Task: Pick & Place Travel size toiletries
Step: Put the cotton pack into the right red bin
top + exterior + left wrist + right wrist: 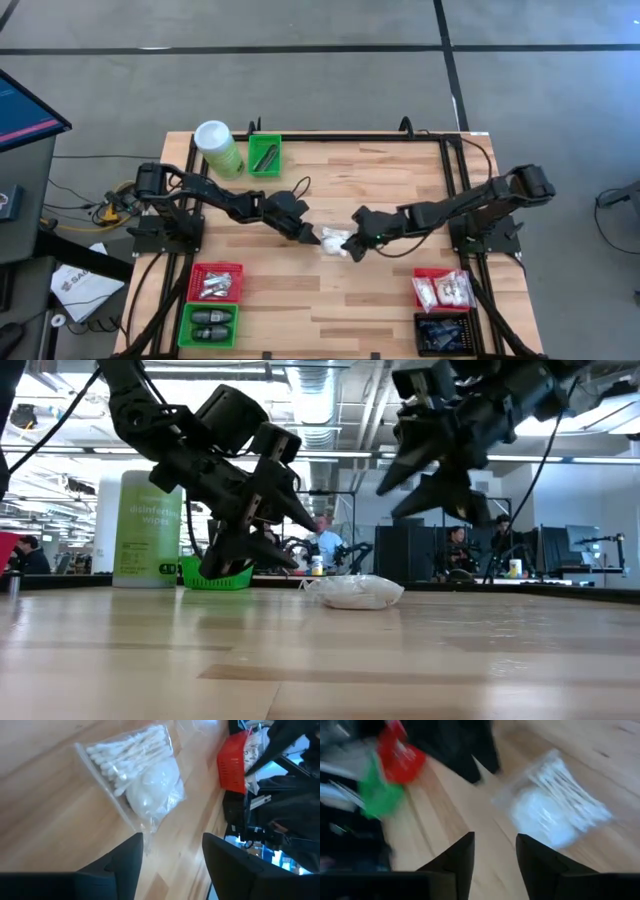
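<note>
Sachet (335,242) of cotton swabs lies flat at the table's (380,290) middle, held by nothing. Left gripper (303,233) and right gripper (356,246) flank it with fingers spread, probably for choosing which arm takes it.

High view straight down; low view table-level; both wrist views close, sharing sachet (145,785).

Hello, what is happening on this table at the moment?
Two robot arms meet over the middle of the wooden table. Between them lies a clear packet of cotton swabs and pads, flat on the wood and held by neither. The left gripper and the right gripper hang on either side of it, both with fingers apart. Sorted toiletries already fill the red bin near the right arm.
</note>
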You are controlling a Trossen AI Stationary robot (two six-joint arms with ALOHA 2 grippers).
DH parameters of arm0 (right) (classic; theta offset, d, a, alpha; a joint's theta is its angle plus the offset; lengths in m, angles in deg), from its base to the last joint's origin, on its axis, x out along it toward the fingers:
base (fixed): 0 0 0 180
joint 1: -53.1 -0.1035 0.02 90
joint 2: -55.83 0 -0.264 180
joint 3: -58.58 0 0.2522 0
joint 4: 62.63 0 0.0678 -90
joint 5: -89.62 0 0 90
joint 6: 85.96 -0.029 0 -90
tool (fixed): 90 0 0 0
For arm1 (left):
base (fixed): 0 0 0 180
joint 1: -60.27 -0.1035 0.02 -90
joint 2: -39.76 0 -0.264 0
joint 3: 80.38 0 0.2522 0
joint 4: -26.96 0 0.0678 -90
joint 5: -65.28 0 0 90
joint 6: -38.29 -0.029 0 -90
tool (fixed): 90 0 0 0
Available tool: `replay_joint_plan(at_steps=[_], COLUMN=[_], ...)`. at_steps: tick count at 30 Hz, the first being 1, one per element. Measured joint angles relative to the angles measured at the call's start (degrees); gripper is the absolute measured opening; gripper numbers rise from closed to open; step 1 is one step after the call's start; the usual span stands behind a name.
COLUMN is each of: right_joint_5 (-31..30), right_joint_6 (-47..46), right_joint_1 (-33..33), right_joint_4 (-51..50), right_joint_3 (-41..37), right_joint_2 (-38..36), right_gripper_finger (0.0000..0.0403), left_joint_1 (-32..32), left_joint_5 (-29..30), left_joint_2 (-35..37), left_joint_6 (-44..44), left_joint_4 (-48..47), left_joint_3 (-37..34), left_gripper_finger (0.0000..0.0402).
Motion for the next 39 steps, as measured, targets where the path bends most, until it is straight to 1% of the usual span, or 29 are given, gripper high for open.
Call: replay_joint_plan(at_steps=[2,7,13,22,30,35,39], right_joint_5=[-1.11,-1.71,-1.82,-1.82,-1.8,-1.81,-1.8], right_joint_6=[-2.57,-5.81,-5.97,-5.84,-5.84,-5.84,-5.81], right_joint_1=[-0.21,-0.38,-0.32,-0.32,-0.34,-0.34,-0.34], right_joint_4=[5.45,12.04,12.15,11.98,11.9,11.86,11.87], right_joint_3=[-2.42,-6.03,-6.12,-6.12,-6.12,-6.12,-6.12], right_joint_2=[-0.54,-1.43,-1.33,-1.33,-1.31,-1.31,-1.31], right_gripper_finger=[0.0138,0.0137,0.0135,0.0134,0.0135,0.0133,0.0133], left_joint_1=[0.0,0.0,0.0,0.0,-0.03,-0.04,-0.24], left_joint_5=[0.66,0.87,1.26,1.23,-0.9,-0.65,0.86], left_joint_2=[0.0,-0.81,-3.71,-6.56,-10.93,-11.35,-11.34], left_joint_6=[-0.21,-0.03,0.43,-0.05,0.0,0.01,0.08], left_joint_4=[-0.09,-0.62,-0.65,0.1,0.85,0.79,0.54], left_joint_3=[0.06,0.17,0.5,4.11,7.1,8.15,8.13], left_gripper_finger=[0.0198,0.0205,0.0215,0.0215,0.0216,0.0216,0.0215])
